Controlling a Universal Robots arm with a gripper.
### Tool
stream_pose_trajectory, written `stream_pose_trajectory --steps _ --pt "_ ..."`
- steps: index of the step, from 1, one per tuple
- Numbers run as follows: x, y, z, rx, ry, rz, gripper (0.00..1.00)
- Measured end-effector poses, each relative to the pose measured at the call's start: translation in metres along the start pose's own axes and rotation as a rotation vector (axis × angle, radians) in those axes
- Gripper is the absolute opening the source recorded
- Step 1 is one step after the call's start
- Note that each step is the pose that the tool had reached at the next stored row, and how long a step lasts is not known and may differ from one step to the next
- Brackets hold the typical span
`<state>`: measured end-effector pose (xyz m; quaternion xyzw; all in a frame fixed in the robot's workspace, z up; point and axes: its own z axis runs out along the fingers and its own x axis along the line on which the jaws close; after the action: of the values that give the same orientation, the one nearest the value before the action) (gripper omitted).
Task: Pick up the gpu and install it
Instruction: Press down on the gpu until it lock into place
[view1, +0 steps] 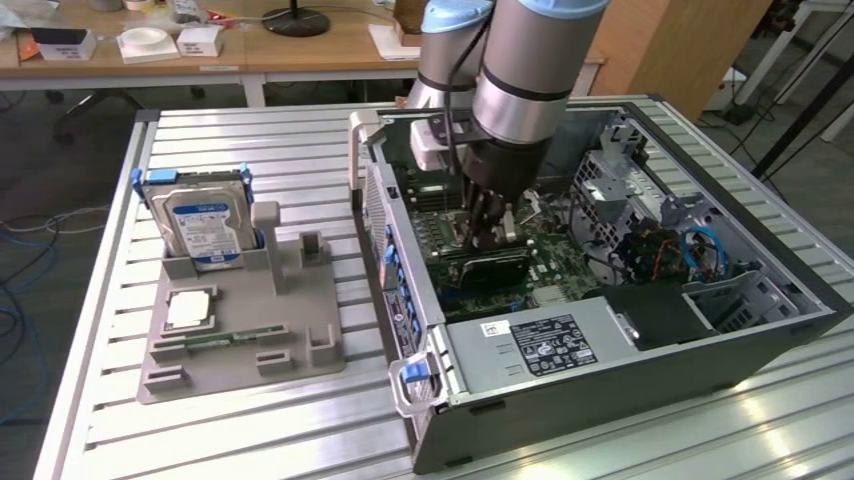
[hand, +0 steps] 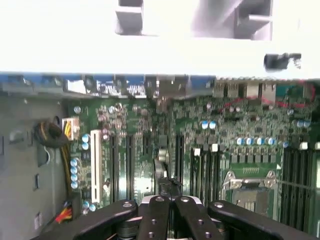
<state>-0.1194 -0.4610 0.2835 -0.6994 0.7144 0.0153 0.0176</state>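
The gpu is seated on the motherboard inside the computer case; gripper jaws are shut above it, installation judged nearly complete.

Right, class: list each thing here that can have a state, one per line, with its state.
gripper: shut, down inside the case over the motherboard.
gpu: standing upright in its slot on the motherboard, just under the gripper.
computer case: side open, lying flat.
hard drive: upright in the grey holder.
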Motion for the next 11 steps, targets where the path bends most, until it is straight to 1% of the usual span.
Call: stream_pose_trajectory --steps 1,3,7,9,11 --pt "0.0 0.0032 -0.0013 0.0 0.0005 0.0 0.11" --pt "0.0 0.0124 -0.0026 -0.0001 0.0012 0.0 0.11" --pt "0.0 0.0303 -0.0028 0.0 0.0015 0.0 0.11" --pt "0.0 0.0342 -0.0034 0.0002 0.0016 0.0 0.11" --pt "0.0 0.0349 -0.0048 0.0014 0.0015 0.0 0.11"
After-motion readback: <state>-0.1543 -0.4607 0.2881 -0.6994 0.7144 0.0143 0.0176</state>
